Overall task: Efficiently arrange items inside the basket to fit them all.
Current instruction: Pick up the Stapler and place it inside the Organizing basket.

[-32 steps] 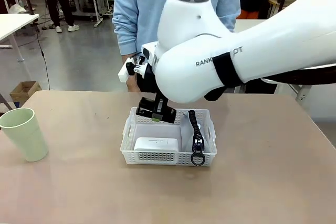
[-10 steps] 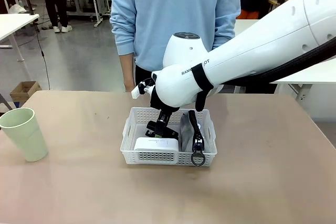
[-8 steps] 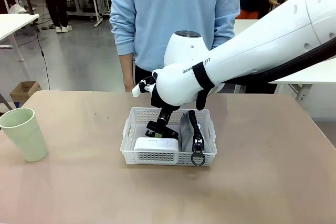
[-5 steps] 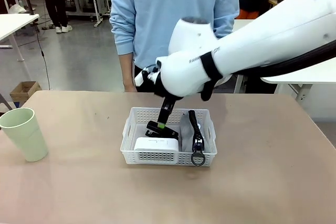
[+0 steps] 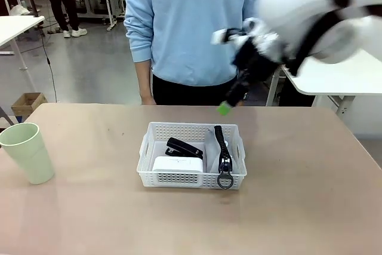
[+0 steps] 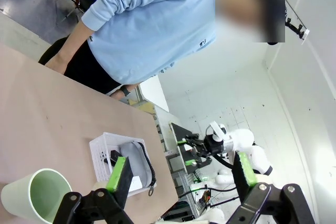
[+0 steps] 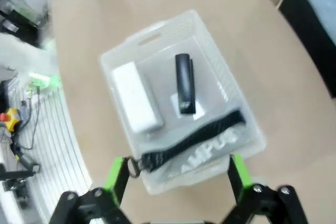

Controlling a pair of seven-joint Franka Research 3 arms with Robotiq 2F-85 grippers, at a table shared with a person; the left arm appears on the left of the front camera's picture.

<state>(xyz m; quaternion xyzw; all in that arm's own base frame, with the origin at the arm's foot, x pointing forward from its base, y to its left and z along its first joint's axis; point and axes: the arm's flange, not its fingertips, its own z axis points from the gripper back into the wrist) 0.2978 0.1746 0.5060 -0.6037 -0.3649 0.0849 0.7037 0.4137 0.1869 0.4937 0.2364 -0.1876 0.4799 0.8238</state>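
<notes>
Workshop benches and a person in a pale blue sweater point(image 5: 197, 22) stand beyond the brown table point(image 5: 310, 207). Seen from the front, the basket point(image 5: 145, 150) sits mid-table. The white box point(image 5: 177, 164) lies against its near wall, the black stapler point(image 5: 184, 147) just behind it, and the grey case point(image 5: 223, 150) along its right side. The green cup point(image 5: 27, 152) stands well apart, near the table's left edge. The right gripper point(image 5: 227, 104) hangs blurred above the far edge, carrying nothing.

In the left wrist view, the left gripper point(image 6: 182, 174) is spread wide and empty, with the cup low beside one finger.

In the right wrist view, the right gripper's jaws are spread with nothing between them. The basket lies below, with bare floor around the stapler.

The cup is the one piece left out, so the left gripper should probably pinch its wall near the rim and carry it upright. It can then set the cup into the gap at the basket's far left corner. That room looks tight, so lower slowly and keep clear of the stapler
</notes>
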